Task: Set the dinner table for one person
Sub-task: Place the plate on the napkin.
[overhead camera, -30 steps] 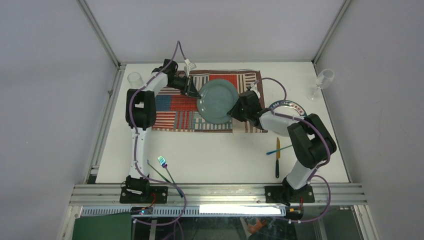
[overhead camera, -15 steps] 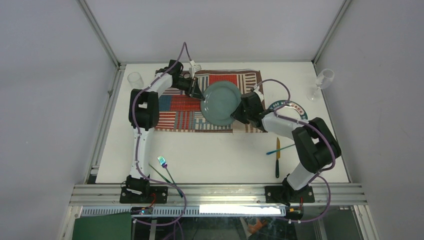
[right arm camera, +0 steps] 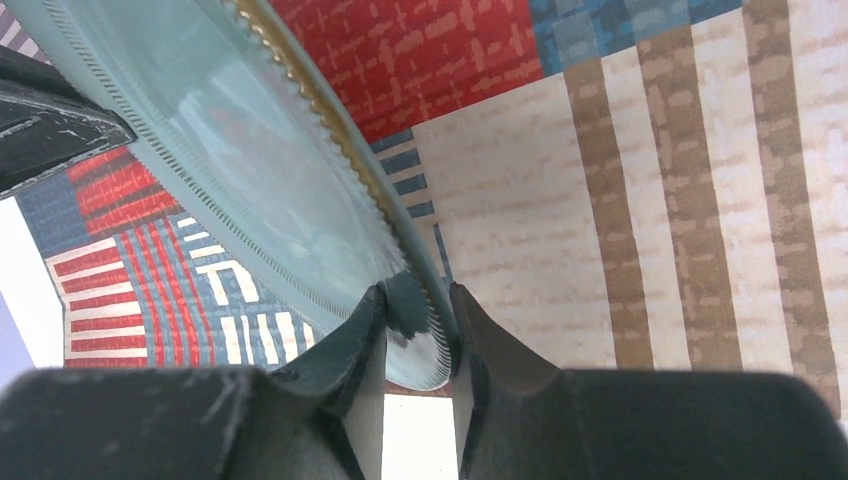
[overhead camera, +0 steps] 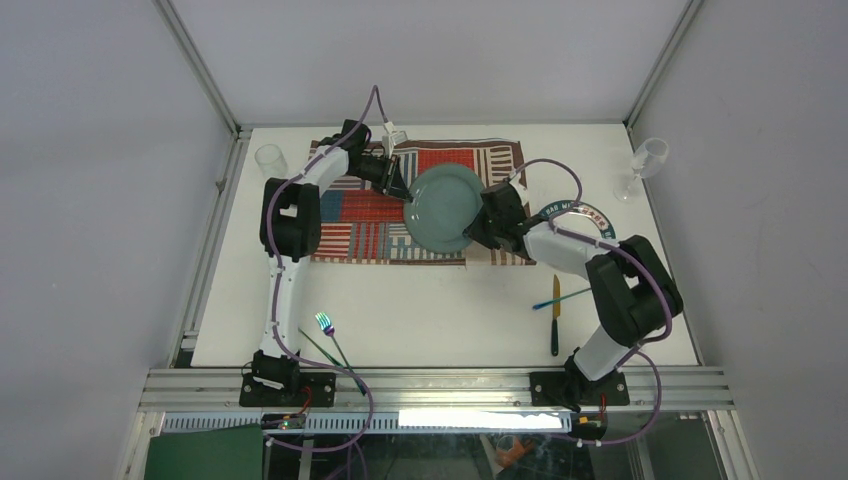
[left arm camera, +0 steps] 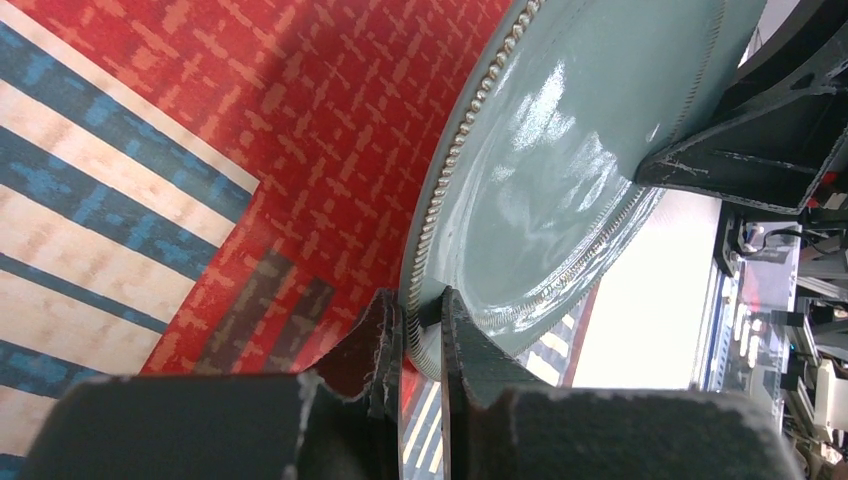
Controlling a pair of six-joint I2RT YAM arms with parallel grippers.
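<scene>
the green plate (overhead camera: 445, 207) is over the striped mat (overhead camera: 350, 215) in the upper middle of the frame. the left gripper (left arm camera: 425, 322) pinches its left rim tight, and the right gripper (right arm camera: 412, 312) pinches its right rim. the big white counter (overhead camera: 440, 310) lies under it all

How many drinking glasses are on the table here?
2. A clear tumbler stands at the far left corner of the dinner table; a stemmed glass stands by its far right edge. Another could be hidden.
</scene>
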